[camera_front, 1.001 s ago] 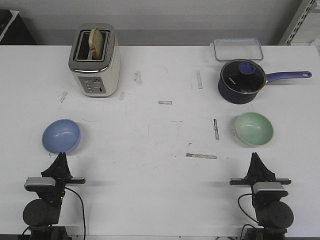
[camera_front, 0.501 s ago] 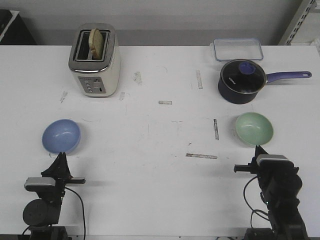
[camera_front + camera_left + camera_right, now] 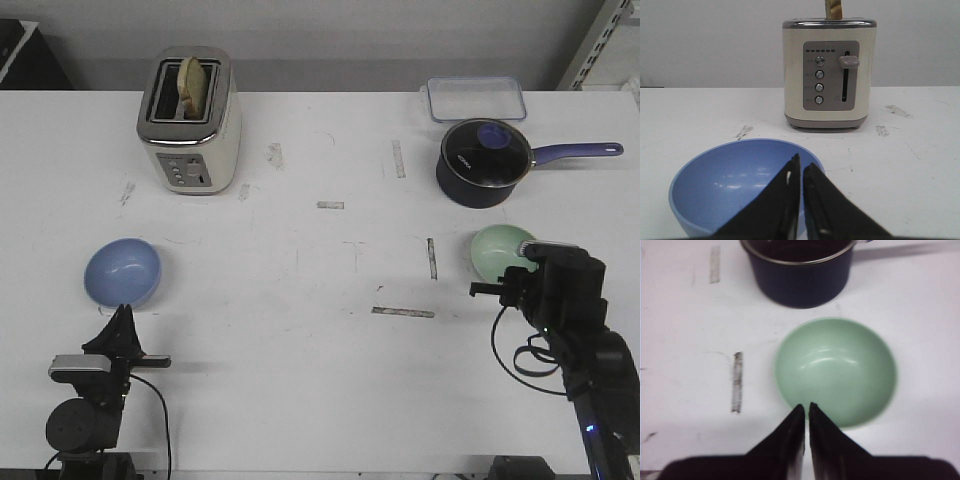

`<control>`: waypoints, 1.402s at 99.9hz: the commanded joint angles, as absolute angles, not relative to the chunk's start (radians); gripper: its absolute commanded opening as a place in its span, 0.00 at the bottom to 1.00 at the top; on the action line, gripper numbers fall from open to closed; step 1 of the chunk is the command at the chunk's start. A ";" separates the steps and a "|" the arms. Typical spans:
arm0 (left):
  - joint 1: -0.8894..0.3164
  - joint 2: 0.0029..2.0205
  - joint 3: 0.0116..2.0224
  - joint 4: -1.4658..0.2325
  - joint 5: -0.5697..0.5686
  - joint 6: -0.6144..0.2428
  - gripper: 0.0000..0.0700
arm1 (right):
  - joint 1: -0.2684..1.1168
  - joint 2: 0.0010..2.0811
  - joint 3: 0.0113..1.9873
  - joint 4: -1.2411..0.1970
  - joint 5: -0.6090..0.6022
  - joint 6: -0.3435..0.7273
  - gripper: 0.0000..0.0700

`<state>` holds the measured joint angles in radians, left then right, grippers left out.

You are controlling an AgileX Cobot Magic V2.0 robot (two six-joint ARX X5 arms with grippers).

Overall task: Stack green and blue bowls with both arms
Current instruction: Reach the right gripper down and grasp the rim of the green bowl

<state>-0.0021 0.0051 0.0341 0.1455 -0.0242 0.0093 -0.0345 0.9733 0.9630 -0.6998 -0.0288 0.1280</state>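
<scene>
Pressing together, the jaws of the right gripper (image 3: 806, 412) are being held above the near rim of the green bowl (image 3: 836, 370). The left gripper (image 3: 801, 172), likewise closed, is being kept beside the blue bowl (image 3: 735, 185). Unopened, either could be knocking its bowl away.

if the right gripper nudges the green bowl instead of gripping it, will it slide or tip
The green bowl looks smooth and glossy, with highlights inside, so it would probably slide easily on the bare white table. Its rounded wall suggests a push near the rim might rock it rather than tip it over. It looks rigid and light, so the shut right gripper could easily scoot it toward the saucepan.
</scene>
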 commanded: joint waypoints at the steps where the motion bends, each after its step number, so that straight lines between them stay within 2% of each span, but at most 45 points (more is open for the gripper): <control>1: 0.000 0.003 0.014 0.158 -0.027 0.010 0.00 | -0.064 1.020 1.006 -0.712 -0.062 0.134 0.14; 7: 0.000 0.003 0.014 0.158 -0.027 0.010 0.00 | -0.109 1.062 1.037 -0.722 -0.107 0.135 0.32; 23: 0.000 0.003 0.014 0.158 -0.027 0.010 0.00 | -0.234 1.152 1.105 -0.741 -0.216 0.144 0.70; 27: 0.000 0.003 0.014 0.158 -0.027 0.010 0.00 | -0.269 1.176 1.120 -0.746 -0.233 0.148 0.76; 40: 0.000 0.003 0.014 0.158 -0.027 0.010 0.00 | -0.382 1.250 1.145 -0.748 -0.298 0.160 0.77; 55: 0.000 0.003 0.014 0.158 -0.027 0.010 0.00 | -0.459 1.325 1.146 -0.754 -0.304 0.157 0.77; 85: 0.000 0.003 0.014 0.158 -0.027 0.010 0.00 | -0.454 1.500 1.145 -0.718 -0.314 0.156 0.76; 92: 0.000 0.003 0.014 0.158 -0.027 0.010 0.00 | -0.439 1.536 1.145 -0.696 -0.314 0.158 0.71; 104: 0.000 0.003 0.014 0.158 -0.027 0.010 0.00 | -0.425 1.573 1.145 -0.673 -0.313 0.161 0.44; 127: 0.000 0.003 0.014 0.158 -0.027 0.010 0.00 | -0.422 1.560 1.148 -0.651 -0.311 0.161 0.03; 140: 0.000 0.003 0.014 0.158 -0.027 0.010 0.00 | -0.419 1.538 1.161 -0.651 -0.315 0.161 0.01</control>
<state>-0.0021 0.0051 0.0341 0.1455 -0.0242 0.0093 -0.4191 1.5524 1.1301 -0.6552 -0.3115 0.1543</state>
